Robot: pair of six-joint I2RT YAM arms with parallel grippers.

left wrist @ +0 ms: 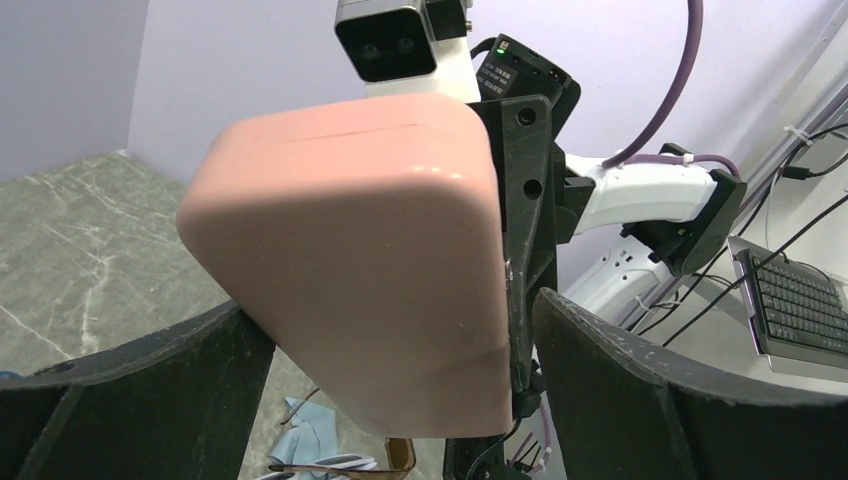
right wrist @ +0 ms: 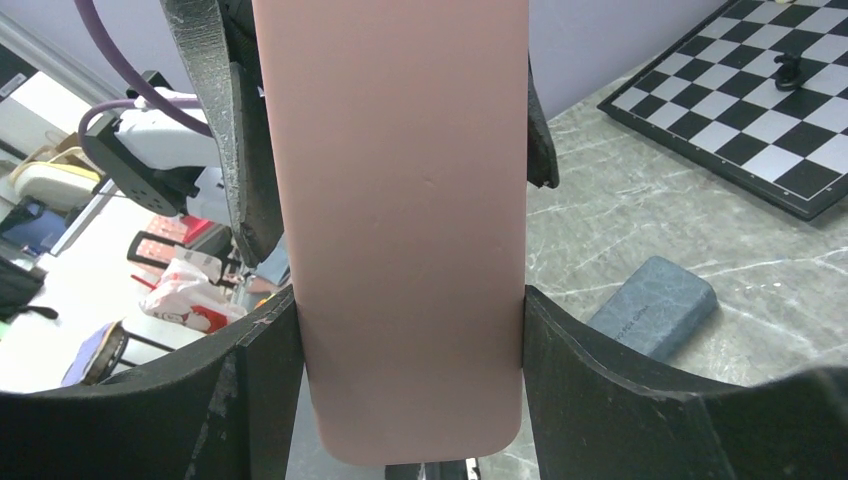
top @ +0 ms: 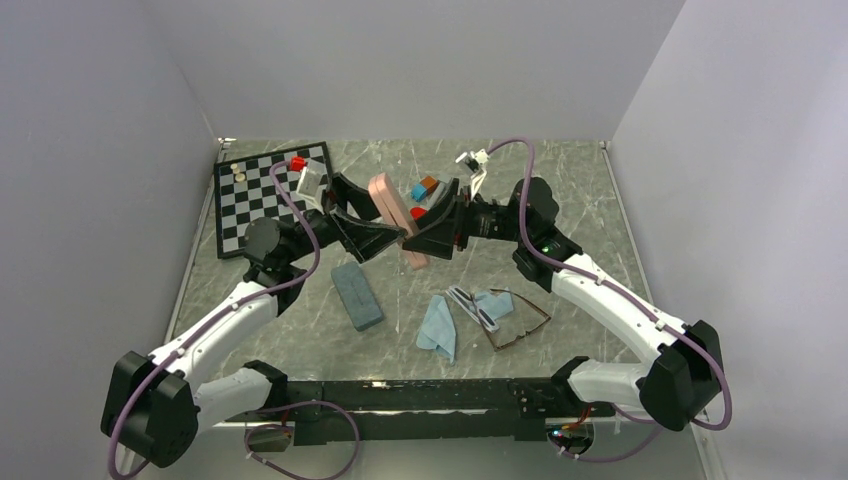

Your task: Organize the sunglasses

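Note:
A pink oblong case (top: 398, 222) hangs above the table middle between both grippers. My right gripper (top: 428, 228) is shut on it across its width; in the right wrist view (right wrist: 410, 295) both fingers press the case (right wrist: 405, 200). My left gripper (top: 368, 232) is open, its jaws spread wide around the case (left wrist: 360, 270) and one right finger; its own right finger (left wrist: 620, 390) stands apart from the case. The pale white-grey sunglasses (top: 473, 307) and the thin reddish-brown pair (top: 520, 320) lie on the table near the front, also low in the left wrist view (left wrist: 402, 455).
A slate-blue case (top: 357, 295) lies left of centre, also in the right wrist view (right wrist: 655, 305). Light blue cloths (top: 438, 328) lie by the sunglasses. A chessboard (top: 265, 195) with small pieces sits at the back left. Small coloured blocks (top: 425, 188) lie behind the grippers.

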